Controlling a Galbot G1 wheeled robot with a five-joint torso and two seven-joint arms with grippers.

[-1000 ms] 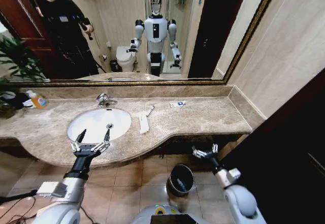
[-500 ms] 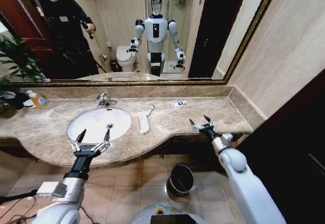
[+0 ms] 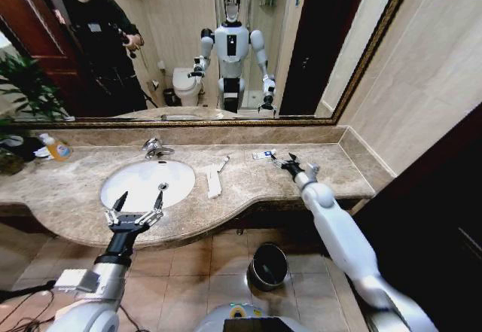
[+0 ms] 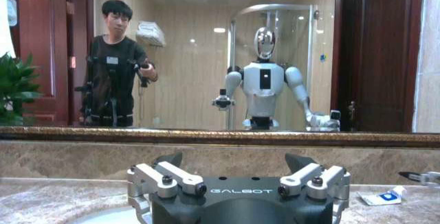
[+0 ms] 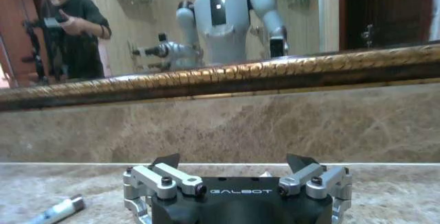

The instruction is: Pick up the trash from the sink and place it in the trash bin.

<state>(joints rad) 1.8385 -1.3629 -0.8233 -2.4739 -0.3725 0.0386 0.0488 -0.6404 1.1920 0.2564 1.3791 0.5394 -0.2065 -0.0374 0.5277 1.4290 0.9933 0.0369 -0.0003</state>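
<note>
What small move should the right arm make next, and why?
Probably ease the right pincer down toward the small white sachet and close on it. The pincer is open, hovers over the counter just beside the sachet, and holds nothing. The left pincer waits open at the sink.

Packet (image 3: pixel 214 181) right of sink (image 3: pixel 147 184), bin (image 3: pixel 267 266) below counter (image 3: pixel 316 170)

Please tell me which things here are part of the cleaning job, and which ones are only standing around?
Job: long white packet, thin white stick, white sachet, sink, trash bin, open right gripper by the sachet.
Around: orange-labelled bottle, faucet, plant.
</note>
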